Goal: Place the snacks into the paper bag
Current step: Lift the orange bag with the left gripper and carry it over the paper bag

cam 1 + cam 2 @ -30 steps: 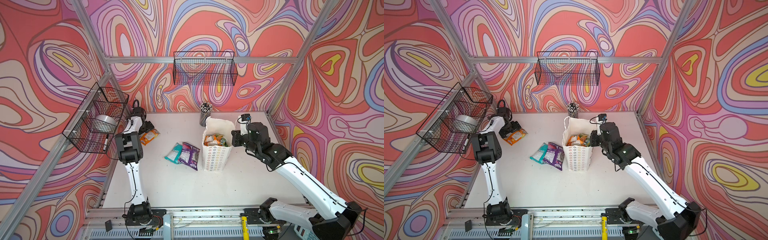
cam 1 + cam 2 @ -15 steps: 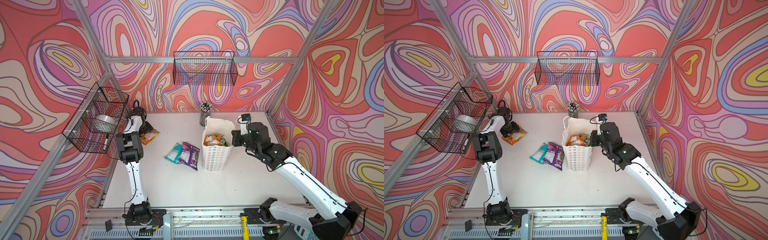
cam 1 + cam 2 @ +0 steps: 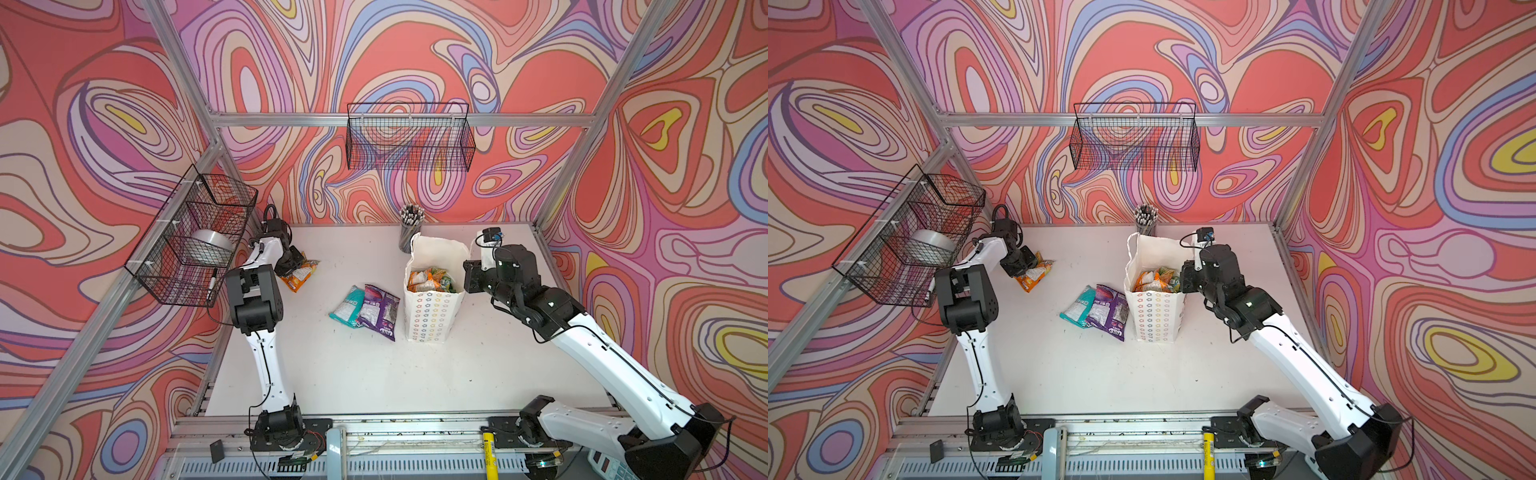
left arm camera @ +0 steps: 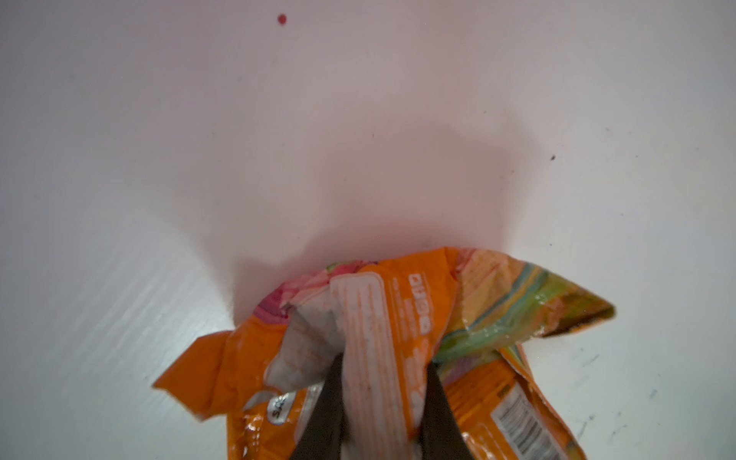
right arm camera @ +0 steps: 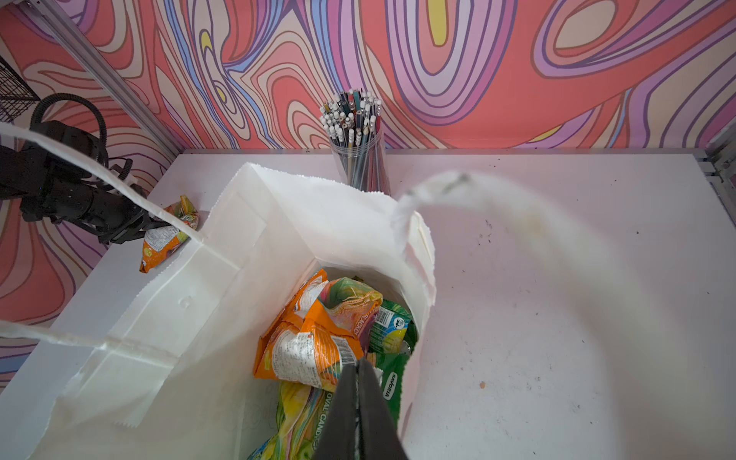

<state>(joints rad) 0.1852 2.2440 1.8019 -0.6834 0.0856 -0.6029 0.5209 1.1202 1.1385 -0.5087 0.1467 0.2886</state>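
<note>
Presently: orange pouch (image 4: 398, 318), worktop's (image 3: 353, 374) back-left corner, is pinched between left gripper (image 4: 384, 362) fingers; right gripper (image 5: 358, 362) is pressed together at paper bag (image 5: 223, 278) rim.

green pouch (image 5: 393, 332) SAVORIA, yellow pouch (image 5: 296, 410) OVAL CAND

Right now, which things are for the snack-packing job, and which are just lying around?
For the job:
- paper bag
- pouches inside it
- orange pouch, pinched by the left gripper
- teal pouch
- purple pouch

Just lying about:
- pencil cup
- back wire basket
- side wire basket
- silver roll in it
</note>
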